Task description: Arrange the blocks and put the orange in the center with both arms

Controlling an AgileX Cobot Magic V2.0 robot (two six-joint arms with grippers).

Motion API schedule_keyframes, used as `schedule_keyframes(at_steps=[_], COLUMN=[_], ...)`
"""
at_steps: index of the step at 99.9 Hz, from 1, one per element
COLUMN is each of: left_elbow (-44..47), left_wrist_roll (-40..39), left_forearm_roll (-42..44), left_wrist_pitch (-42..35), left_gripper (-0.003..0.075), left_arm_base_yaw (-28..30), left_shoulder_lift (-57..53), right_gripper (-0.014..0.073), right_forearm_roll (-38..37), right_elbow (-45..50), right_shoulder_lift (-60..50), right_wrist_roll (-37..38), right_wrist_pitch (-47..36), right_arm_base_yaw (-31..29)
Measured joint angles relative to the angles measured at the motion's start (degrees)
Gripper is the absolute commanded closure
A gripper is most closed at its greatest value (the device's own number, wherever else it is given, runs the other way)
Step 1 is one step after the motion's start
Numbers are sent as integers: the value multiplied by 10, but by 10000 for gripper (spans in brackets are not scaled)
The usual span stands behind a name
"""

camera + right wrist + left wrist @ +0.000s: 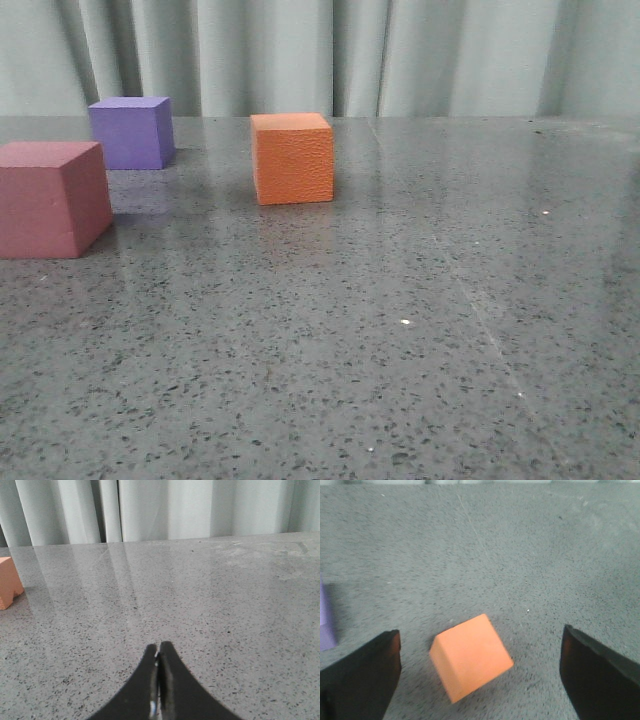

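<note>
The left black angular-fingered gripper (480,672) hangs above the speckled grey stone surface (530,555) with its jaws spread wide, holding nothing. Between the two dark fingers (362,677), and clear of both, sits the orange pebbled foam cube (470,657), turned at an angle to the jaws so that a corner points back toward the wrist. It rests flat on the surface, nearer to one finger than the other. Off to the side beyond that nearer finger, a sliver of the purple foam cube (326,625) shows at the picture's edge.

The right black gripper (158,680) has its fingers pressed together with nothing between them, its tips low over bare surface. The orange cube appears only as a cut-off corner well away to one side of it and farther out.

In the front view neither gripper shows. The smooth pink-red foam cube (52,198) stands nearest, at the left edge. The orange cube stands farther back and to its right, apart from it. The purple cube stands farthest back, behind the pink-red one, close to the pale pleated curtain (400,55).
</note>
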Motion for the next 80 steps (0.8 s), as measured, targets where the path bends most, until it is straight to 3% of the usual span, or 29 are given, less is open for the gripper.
schedule_keyframes(at_steps=[31, 80], left_elbow=[-79, -87], left_wrist_roll=[-215, -246], left_forearm_roll=[192, 228], left_wrist_pitch=[27, 50], left_gripper=[120, 120], left_arm_base_yaw=[-65, -68], left_shoulder_lift=[134, 155], right_gripper=[661, 661], right_forearm_roll=[0, 0], right_elbow=[0, 0], right_shoulder_lift=[0, 0], right_wrist_roll=[0, 0], right_wrist_pitch=[0, 0], right_arm_base_yaw=[0, 0])
